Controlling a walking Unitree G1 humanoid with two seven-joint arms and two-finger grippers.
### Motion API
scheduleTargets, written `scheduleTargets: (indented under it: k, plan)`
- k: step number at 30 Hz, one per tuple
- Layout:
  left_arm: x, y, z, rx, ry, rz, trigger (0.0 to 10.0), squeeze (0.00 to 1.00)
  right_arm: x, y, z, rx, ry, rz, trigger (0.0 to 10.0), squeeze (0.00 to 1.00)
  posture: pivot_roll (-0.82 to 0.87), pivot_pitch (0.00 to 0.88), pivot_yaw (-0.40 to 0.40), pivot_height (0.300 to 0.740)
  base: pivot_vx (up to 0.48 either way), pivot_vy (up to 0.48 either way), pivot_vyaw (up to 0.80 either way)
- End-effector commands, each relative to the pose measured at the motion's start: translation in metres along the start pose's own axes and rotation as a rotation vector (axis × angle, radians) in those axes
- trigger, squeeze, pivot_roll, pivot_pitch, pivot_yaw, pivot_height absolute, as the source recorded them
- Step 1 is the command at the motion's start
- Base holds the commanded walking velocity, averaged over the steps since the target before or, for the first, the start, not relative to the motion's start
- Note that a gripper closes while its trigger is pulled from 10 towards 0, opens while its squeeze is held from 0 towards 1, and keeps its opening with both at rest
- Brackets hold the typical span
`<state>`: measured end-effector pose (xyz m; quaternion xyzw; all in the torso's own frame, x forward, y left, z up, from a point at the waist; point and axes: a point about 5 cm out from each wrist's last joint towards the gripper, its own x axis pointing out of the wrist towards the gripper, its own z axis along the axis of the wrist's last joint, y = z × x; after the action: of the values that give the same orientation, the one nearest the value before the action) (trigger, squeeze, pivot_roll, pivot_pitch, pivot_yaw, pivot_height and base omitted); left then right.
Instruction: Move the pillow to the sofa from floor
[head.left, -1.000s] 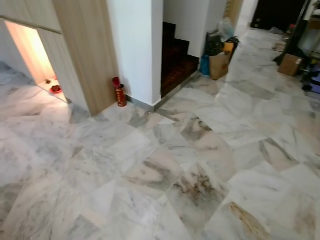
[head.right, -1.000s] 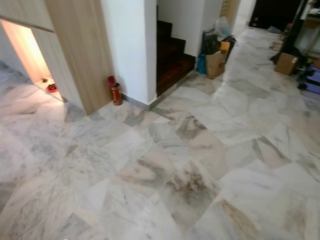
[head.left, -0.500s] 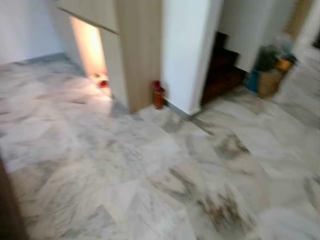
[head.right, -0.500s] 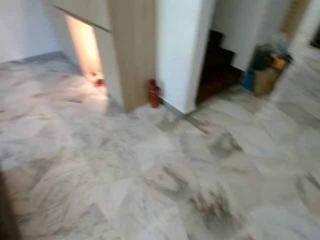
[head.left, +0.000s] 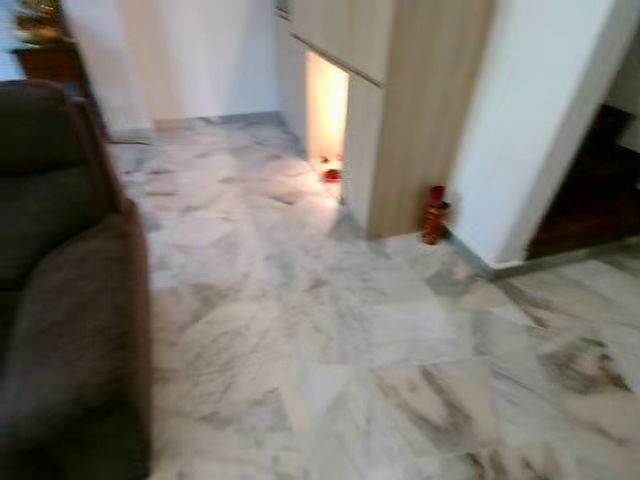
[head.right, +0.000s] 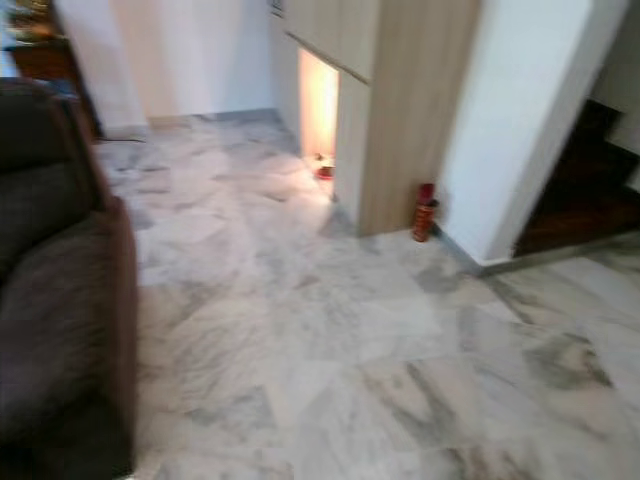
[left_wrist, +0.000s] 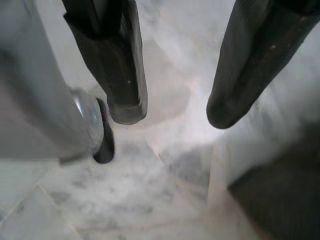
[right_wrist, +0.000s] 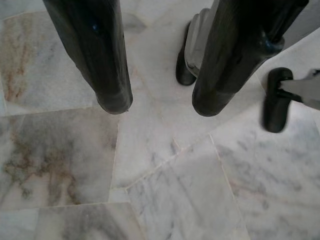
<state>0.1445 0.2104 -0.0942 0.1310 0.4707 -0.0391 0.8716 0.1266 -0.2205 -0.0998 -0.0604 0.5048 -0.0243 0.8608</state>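
Setting: a residential interior, a living area of a home. Indicators: a polished grey-veined white marble tile floor (head.left: 330, 340) runs throughout, directly beneath the hanging left gripper (left_wrist: 172, 112) and right gripper (right_wrist: 160, 107). A dark brown upholstered fabric sofa (head.left: 60, 300) stands ahead of them on the left. A light wood-veneer built-in cabinet (head.left: 415, 110) with a warmly lit open floor-level niche (head.left: 326, 115) stands farther ahead. A small red cylindrical canister (head.left: 434, 215) sits at its base, beside a white plastered wall (head.left: 540, 120) and a dark wooden staircase (head.right: 590, 200).
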Motion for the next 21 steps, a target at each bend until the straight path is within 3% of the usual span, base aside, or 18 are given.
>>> scheduleTargets:
  k: [1, 21]
  plan:
    - [0.0111, 0.0108, 0.0425, -0.15, 0.014, -0.028, 10.0, 0.0, 0.004, -0.0164, 0.0269, 0.531, -0.091, -0.07, 10.0, 0.0, -0.08, 0.0, 0.03, 0.74, 0.0, 0.0, 0.8]
    - [0.0109, 0.0122, 0.0419, -0.142, 0.015, -0.028, 10.0, 0.0, 0.0042, -0.0151, 0.027, 0.533, -0.089, -0.063, 10.0, 0.0, -0.08, 0.0, 0.038, 0.74, 0.0, 0.0, 0.8]
